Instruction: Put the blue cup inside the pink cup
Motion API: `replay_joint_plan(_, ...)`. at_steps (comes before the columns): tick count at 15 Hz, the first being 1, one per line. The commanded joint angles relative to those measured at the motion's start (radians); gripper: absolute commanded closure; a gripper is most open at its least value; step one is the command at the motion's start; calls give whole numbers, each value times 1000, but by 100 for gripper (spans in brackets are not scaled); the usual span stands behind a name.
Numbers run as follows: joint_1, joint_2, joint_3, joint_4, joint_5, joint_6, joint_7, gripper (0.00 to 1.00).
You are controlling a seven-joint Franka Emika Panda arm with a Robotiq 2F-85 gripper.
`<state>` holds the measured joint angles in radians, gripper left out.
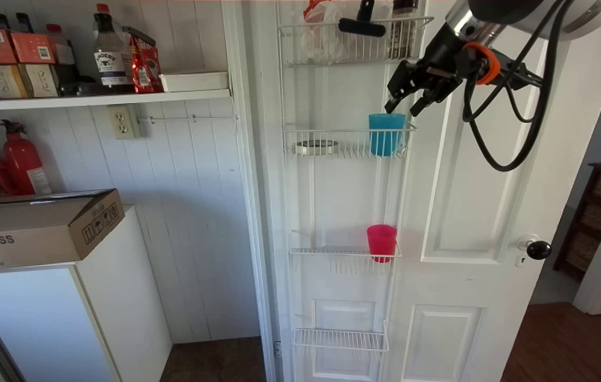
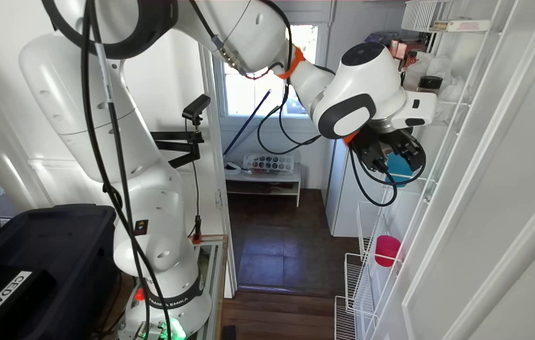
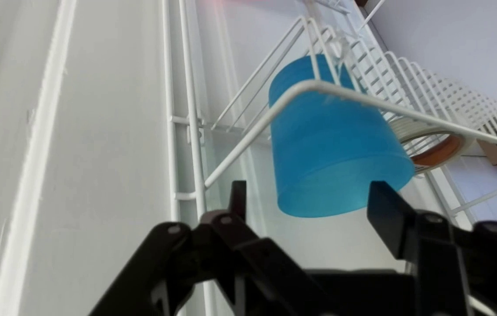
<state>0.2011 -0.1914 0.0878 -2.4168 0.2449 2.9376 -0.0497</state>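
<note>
The blue cup (image 1: 387,132) stands upright at the right end of a wire basket on the door rack; it also shows in an exterior view (image 2: 399,169), partly behind the gripper. The pink cup (image 1: 381,241) stands upright at the right end of the basket below; it also shows in an exterior view (image 2: 387,250). In the wrist view the blue cup (image 3: 336,140) has its open rim towards the jaws. My gripper (image 1: 402,110) is open and empty just above the blue cup's rim. In the wrist view the gripper (image 3: 309,188) has its fingertips apart, roughly either side of the rim.
The white wire rack (image 1: 351,130) hangs on the white door (image 1: 460,212). A roll of tape (image 1: 316,147) lies in the blue cup's basket, also in the wrist view (image 3: 433,145). The basket's front wire (image 3: 362,100) crosses before the cup. A top basket (image 1: 353,61) holds bags and a bottle.
</note>
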Motion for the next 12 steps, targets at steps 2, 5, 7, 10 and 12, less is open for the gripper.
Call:
replay_joint_plan(2,1,4,2,9,12,-8,20,33)
replay_joint_plan(5,3,8,0,10,19,-8,22,42)
replay_joint_plan(7,-4,11,2,7,7,-16,32,46)
replay_joint_plan(10,-5,16,1,7,6,-22,36,60)
replay_joint_plan(12,-6,21,-1,8,6,-24,38,71)
